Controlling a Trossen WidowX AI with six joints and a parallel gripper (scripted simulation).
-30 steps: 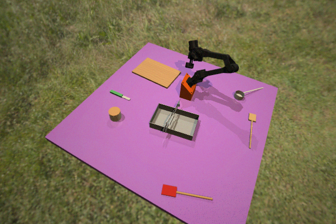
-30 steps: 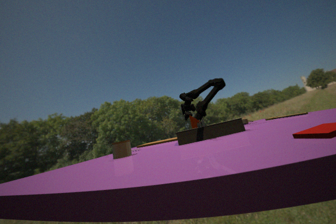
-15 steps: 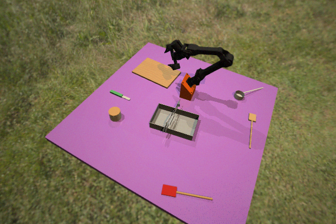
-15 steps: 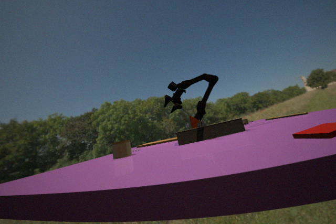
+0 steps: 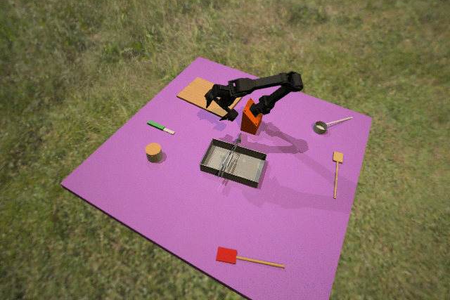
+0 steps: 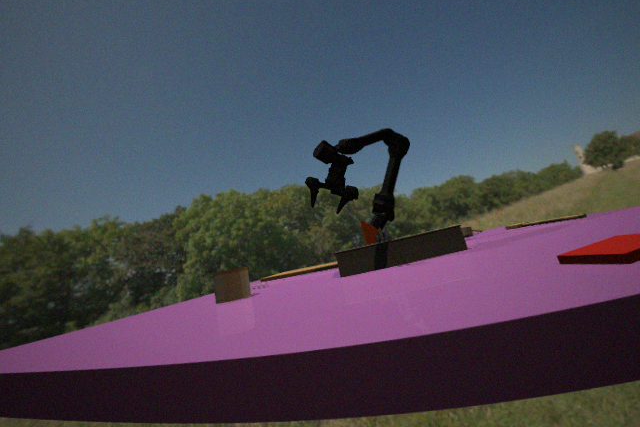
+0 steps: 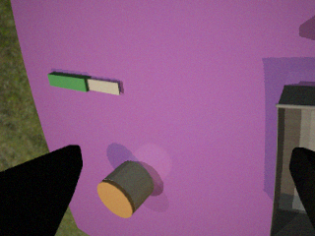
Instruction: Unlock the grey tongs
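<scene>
The grey tongs (image 5: 228,156) lie shut across the dark roasting tin (image 5: 209,171) (image 6: 413,249) (image 7: 293,101) in the middle of the purple table. The wooden board (image 5: 194,91) lies flat at the table's far left; it shows edge-on in the exterior view (image 6: 297,271). My gripper (image 5: 219,109) (image 6: 328,197) (image 7: 187,157) is wide open and empty. It hangs high in the air, fingers pointing down, between the board and the tin. In the wrist view only a corner of the tin shows at the right edge; the tongs are out of that view.
An orange block (image 5: 250,118) holds the arm's base. A cork-topped cylinder (image 5: 153,152) (image 7: 126,188) (image 6: 232,283) and a green-and-cream bar (image 5: 159,127) (image 7: 86,85) lie left of the tin. A small pot (image 5: 320,126), a tan spatula (image 5: 337,173) and a red spatula (image 5: 240,258) (image 6: 604,249) lie to the right and front.
</scene>
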